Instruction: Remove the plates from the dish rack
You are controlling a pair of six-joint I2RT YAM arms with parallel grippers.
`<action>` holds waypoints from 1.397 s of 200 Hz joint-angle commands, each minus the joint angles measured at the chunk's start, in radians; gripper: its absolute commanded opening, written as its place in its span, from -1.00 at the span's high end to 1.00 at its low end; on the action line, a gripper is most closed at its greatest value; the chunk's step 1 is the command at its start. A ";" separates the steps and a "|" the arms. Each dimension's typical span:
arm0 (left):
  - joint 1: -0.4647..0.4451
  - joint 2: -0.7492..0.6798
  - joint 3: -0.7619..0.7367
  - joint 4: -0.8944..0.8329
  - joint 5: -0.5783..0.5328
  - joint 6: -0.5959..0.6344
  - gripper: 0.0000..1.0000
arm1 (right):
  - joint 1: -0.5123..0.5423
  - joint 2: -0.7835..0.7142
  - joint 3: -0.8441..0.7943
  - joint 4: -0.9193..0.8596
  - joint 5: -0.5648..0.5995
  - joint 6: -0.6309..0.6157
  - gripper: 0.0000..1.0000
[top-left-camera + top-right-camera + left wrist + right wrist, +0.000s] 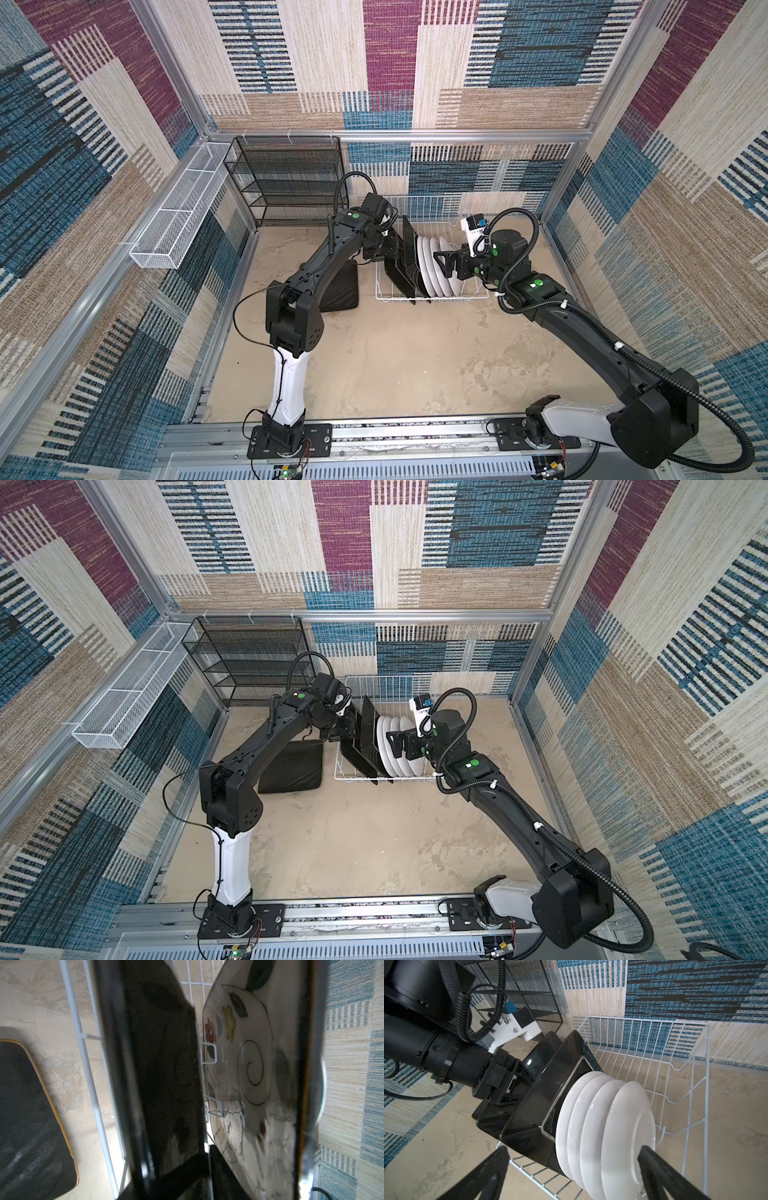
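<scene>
The white wire dish rack point(432, 297) point(386, 778) holds a row of plates standing on edge: two black-backed square plates point(405, 257) point(542, 1088) on the left and several round white plates point(436, 274) point(602, 1126) on the right. My left gripper point(388, 249) point(187, 1169) is at the rack's left end, part open at the outermost square plate point(155, 1064). Beside that plate stands another whose cream floral front point(249, 1064) faces the camera. My right gripper point(442, 262) point(573, 1153) hangs open over the tops of the round plates, fingers wide and holding nothing.
A black-backed square plate lies on the floor just left of the rack. A black mesh shelf unit point(286, 178) stands at the back left. A long white mesh basket point(178, 220) hangs on the left wall. The rack's far right end point(685, 1084) holds no plates.
</scene>
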 commanded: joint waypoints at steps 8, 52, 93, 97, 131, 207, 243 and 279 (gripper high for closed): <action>-0.002 0.004 -0.008 -0.006 -0.011 -0.016 0.19 | -0.001 -0.002 0.011 0.018 -0.012 0.010 -0.98; -0.002 0.005 -0.030 0.015 0.004 -0.035 0.23 | 0.000 0.012 0.021 0.027 -0.012 0.008 -0.98; -0.002 0.015 -0.023 0.017 0.018 -0.038 0.29 | 0.000 0.032 0.030 0.026 -0.011 0.000 -0.98; -0.002 0.016 -0.024 0.018 0.017 -0.037 0.29 | 0.000 0.032 0.031 0.027 -0.012 0.000 -0.98; -0.002 0.019 -0.032 0.018 0.016 -0.037 0.37 | 0.000 0.036 0.035 0.023 -0.008 -0.008 -0.98; -0.002 0.011 -0.046 0.017 0.017 -0.056 0.57 | 0.001 0.034 0.038 0.020 -0.006 -0.008 -0.98; -0.002 0.011 -0.042 0.017 0.021 -0.084 0.77 | 0.000 0.029 0.047 0.017 0.009 -0.015 -0.98; -0.002 0.012 -0.028 0.019 0.043 -0.092 1.00 | -0.001 0.020 0.046 0.020 0.021 -0.025 -0.98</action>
